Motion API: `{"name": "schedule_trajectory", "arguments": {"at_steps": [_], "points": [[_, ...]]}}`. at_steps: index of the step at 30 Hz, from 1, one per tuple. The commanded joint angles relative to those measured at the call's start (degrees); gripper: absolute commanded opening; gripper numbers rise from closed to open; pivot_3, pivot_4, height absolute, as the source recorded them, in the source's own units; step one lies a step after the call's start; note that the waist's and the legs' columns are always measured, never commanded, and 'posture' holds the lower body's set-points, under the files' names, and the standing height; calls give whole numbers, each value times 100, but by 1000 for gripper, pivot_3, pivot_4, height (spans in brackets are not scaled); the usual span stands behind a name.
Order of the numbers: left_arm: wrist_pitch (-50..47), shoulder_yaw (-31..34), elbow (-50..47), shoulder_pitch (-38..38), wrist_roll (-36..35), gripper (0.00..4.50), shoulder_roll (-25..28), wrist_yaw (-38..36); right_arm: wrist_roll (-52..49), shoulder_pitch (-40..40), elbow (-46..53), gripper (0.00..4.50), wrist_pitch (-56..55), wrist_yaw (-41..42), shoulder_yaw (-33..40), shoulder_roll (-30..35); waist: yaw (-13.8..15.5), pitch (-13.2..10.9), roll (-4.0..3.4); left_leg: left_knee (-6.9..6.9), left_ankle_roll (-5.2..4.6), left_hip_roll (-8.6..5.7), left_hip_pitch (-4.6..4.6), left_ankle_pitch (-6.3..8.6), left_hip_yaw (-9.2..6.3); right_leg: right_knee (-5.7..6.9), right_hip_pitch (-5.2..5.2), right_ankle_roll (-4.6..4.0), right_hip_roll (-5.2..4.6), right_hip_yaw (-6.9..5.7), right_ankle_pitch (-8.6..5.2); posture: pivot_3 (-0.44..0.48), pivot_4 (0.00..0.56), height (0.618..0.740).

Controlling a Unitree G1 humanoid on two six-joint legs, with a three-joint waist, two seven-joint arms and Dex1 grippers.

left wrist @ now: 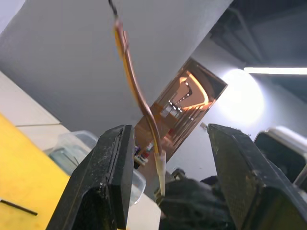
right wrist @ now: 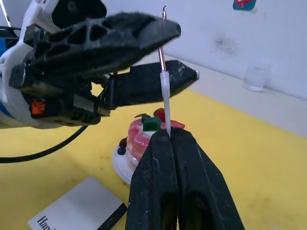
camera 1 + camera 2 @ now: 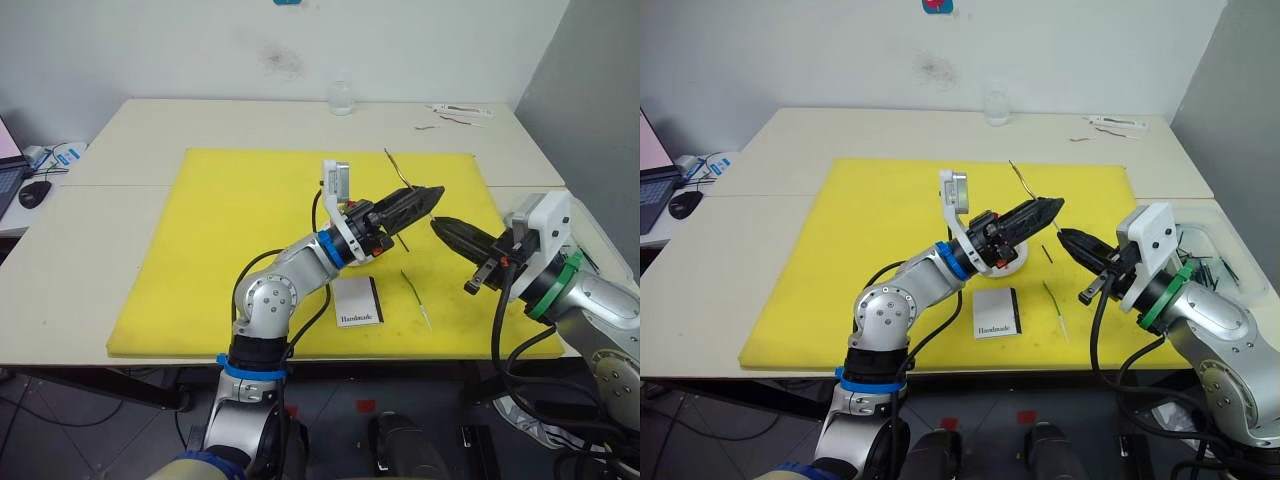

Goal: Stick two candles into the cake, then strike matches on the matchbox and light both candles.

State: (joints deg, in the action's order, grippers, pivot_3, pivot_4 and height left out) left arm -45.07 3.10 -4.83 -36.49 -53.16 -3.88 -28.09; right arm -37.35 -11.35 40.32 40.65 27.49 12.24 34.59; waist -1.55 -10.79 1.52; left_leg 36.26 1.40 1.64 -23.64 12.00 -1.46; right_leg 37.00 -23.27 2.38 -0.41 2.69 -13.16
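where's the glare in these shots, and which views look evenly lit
Left wrist view: a ceiling light flares bright beside the open left claw, backlighting the candle. Right wrist view: even light on the right claw shut on that candle, no glare. Eye views: yellow mat evenly lit, only faint shadows.

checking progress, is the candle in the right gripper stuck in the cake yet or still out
Out. The right gripper is shut on the candle, holding it slanted to the right of the cake, with its base between the fingertips.
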Motion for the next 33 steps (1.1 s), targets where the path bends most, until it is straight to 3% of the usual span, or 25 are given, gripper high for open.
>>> {"name": "schedule_trajectory", "arguments": {"at_steps": [1, 17, 20, 27, 30, 33], "points": [[-54, 44, -124, -142, -196, 2719, -41, 36, -79, -14, 190, 0, -126, -31, 54, -15, 0, 0, 0, 0, 0, 0, 0, 0, 1, -1, 0, -17, 0, 1, -10, 0, 150, 740], [-148, -89, -134, -104, -125, 2719, -27, 33, -179, -166, 202, 0, -62, -91, -56, -63, 0, 0, 0, 0, 0, 0, -2, 0, 0, -3, 0, -21, 0, 0, -12, 0, 150, 740], [-126, -132, -186, -40, -105, 2148, -17, -2, -193, -182, 217, 0, -46, -113, -73, -68, 1, 0, 0, 0, 0, 0, -2, 0, 0, -4, -1, -21, 0, 0, -12, 0, 150, 740], [-124, -148, -238, 8, -144, 14, -38, 14, -226, -234, 233, 0, -8, -237, -150, -45, -5, 0, 0, 0, 0, 0, -2, 0, 1, -3, -2, -23, 0, 1, -14, 0, 150, 740], [-107, -124, -208, -29, -127, 14, -10, 12, -174, -285, 245, 0, 55, -263, -266, 40, -3, 0, 0, 0, 0, 0, -4, 0, 0, -4, -2, -24, -1, -1, -14, 0, 150, 740], [-75, 73, -118, -186, -121, 0, 111, 115, -68, -334, 229, 562, 83, -320, -373, 96, -2, 0, 0, 0, 0, 0, -4, 0, 0, -5, -2, -24, -1, -1, -14, 0, 150, 740]]}}
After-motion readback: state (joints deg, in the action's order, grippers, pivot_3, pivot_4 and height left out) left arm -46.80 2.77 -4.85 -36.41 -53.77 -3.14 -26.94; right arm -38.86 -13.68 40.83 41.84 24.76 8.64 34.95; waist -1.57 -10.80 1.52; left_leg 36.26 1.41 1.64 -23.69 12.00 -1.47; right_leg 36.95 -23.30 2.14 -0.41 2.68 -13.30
